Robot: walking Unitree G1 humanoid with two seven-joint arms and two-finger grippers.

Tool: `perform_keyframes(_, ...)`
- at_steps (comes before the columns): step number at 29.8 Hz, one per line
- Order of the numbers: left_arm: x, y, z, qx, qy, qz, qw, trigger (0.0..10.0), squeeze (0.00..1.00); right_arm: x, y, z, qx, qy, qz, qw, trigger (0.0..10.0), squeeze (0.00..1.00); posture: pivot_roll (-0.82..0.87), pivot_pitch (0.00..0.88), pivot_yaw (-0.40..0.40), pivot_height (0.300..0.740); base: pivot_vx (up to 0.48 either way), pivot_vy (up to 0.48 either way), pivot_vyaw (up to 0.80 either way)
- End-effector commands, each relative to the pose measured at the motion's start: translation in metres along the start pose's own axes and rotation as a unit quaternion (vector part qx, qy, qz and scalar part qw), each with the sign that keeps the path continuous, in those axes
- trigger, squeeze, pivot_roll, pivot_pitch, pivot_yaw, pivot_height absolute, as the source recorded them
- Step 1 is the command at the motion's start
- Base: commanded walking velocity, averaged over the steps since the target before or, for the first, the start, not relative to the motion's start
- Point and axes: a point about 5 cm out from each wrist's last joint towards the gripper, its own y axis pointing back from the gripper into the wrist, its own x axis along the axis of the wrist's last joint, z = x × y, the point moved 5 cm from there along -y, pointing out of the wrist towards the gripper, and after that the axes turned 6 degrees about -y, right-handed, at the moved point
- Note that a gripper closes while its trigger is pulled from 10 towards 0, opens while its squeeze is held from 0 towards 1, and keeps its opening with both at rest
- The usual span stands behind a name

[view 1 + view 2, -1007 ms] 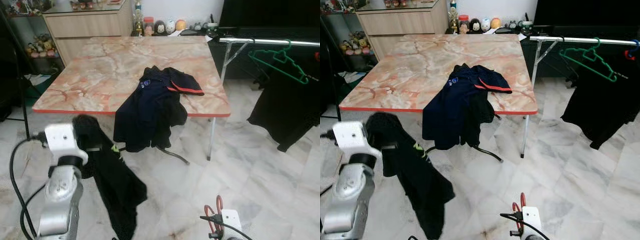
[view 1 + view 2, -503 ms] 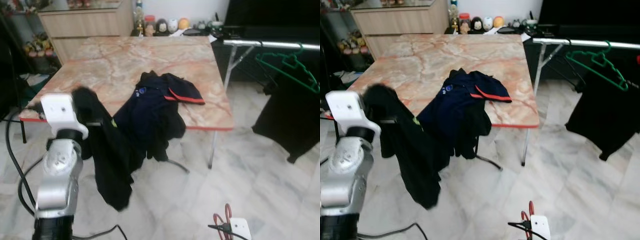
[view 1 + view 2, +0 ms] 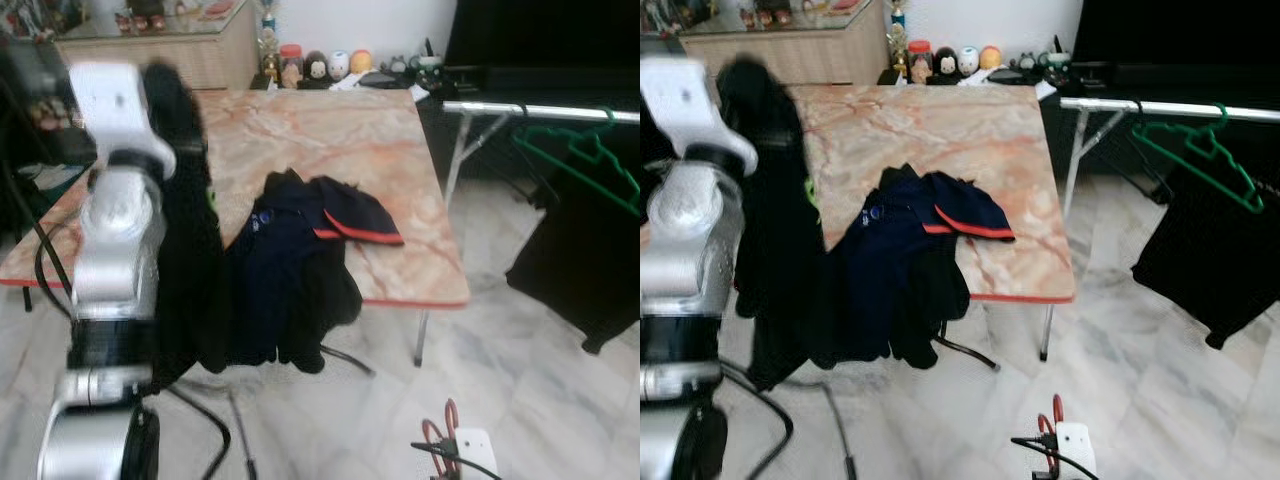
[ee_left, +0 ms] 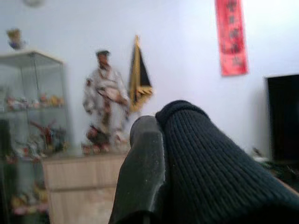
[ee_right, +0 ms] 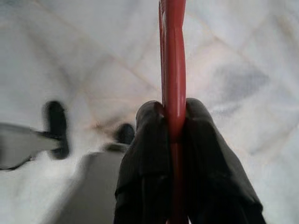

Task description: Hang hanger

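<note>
My left arm [image 3: 112, 230] is raised high at the left, and a black knit garment [image 3: 185, 230] hangs from its gripper down toward the floor. In the left wrist view my left gripper [image 4: 156, 135] is shut on that black garment [image 4: 215, 172], which covers one finger. My right gripper [image 5: 174, 116] is low, shut on a red hanger [image 5: 172, 56]; the red hanger [image 3: 441, 428] also peeks in at the bottom of the left eye view. A silver clothes rail [image 3: 520, 108] stands at the right with a green hanger [image 3: 585, 158] on it.
A marble-patterned table [image 3: 370, 130] stands ahead with a navy garment [image 3: 295, 270] draped over its front edge. A black garment [image 3: 585, 270] hangs from the rail. A wooden cabinet [image 3: 150, 45] and small figurines [image 3: 315, 65] stand behind. A black cable [image 3: 210, 420] lies on the tiled floor.
My left arm has risen from about table level to above the table's height, lifting the black garment with it. The view has shifted slightly.
</note>
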Motion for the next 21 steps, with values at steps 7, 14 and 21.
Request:
perform_keyframes(7,0.013,-0.021,0.017,-0.022,0.000,0.019,1.000,10.0,0.00,-0.003,0.000,-0.009,0.009,0.000,-0.002,1.000,10.0,0.00,0.00,0.000,0.039,0.740,0.406,0.000,0.00)
perform_keyframes(14,-0.039,0.015,0.041,-0.078,0.033,-0.070,0.994,10.0,0.00,-0.002,0.000,-0.005,0.006,0.002,-0.003,1.000,10.0,0.00,0.00,0.000,0.036,0.740,0.207,0.000,0.00)
perform_keyframes(21,-0.090,0.101,0.038,-0.121,0.030,-0.208,0.970,10.0,0.00,-0.005,0.000,-0.004,0.007,0.012,-0.009,1.000,10.0,0.00,0.01,0.000,0.040,0.740,0.000,0.000,0.00)
